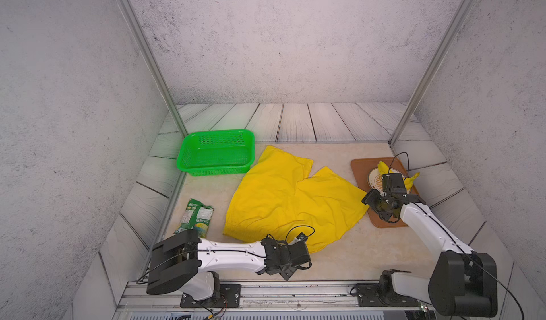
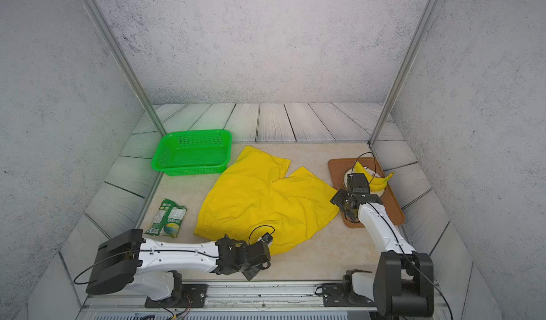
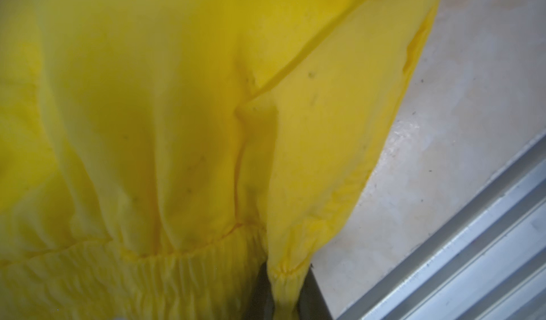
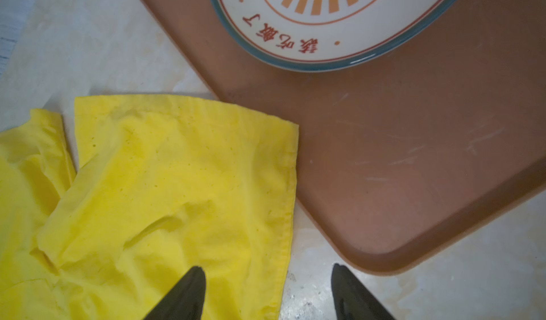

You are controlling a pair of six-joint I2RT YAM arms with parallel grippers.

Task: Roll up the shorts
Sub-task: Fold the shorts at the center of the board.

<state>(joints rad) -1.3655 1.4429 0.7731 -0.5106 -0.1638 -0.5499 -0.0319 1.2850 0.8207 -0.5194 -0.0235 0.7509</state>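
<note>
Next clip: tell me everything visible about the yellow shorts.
The shorts are bright yellow, thin woven-looking fabric, spread out and wrinkled on the beige tabletop, not yet rolled. The gathered elastic waistband faces the robot; both legs point away, one ending beside the green basket, the other's hemmed corner lying over the brown tray edge. The left gripper is shut on the waistband; the open right gripper straddles that leg's outer edge.

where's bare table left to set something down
Bare table between the shorts and the front rail; also behind the shorts, between basket and tray. Crowded on the right: shorts reach the tray holding plate and bananas.
</note>
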